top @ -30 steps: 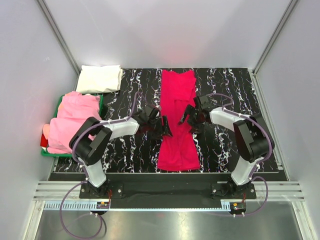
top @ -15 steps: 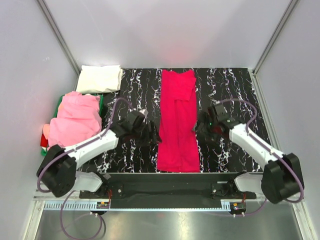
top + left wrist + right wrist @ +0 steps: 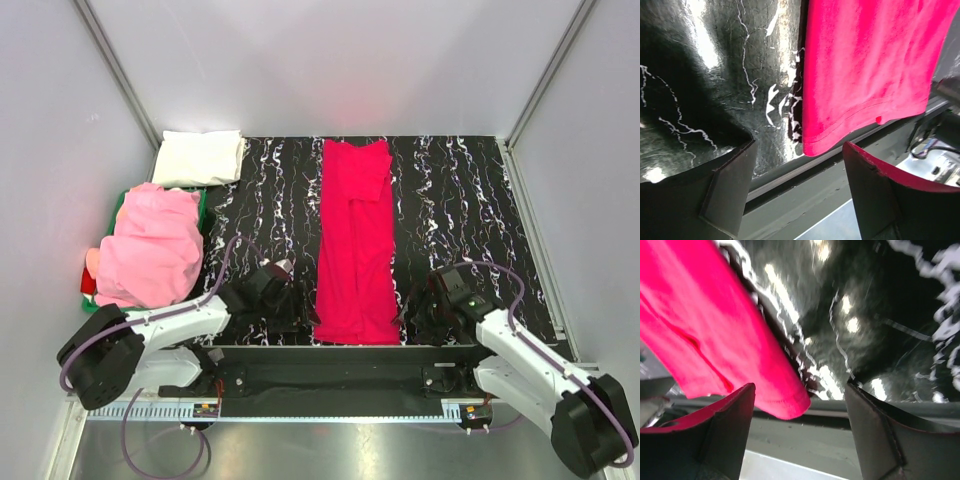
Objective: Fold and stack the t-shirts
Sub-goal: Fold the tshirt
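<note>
Since earlier frame, both arms drop back from shirt's middle to near edge. Left gripper (image 3: 800, 150) and right gripper (image 3: 800, 386) flank hem corners of red t-shirt (image 3: 355, 240), fingers spread, holding nothing. Shirt lies as narrow strip down table (image 3: 450, 200) centre, far edge to near edge. Advice: pinch all layers at both corners, lift level, carry hem toward collar

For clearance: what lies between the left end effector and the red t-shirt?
Only bare marbled table separates left end effector and red t-shirt, per top external view.
</note>
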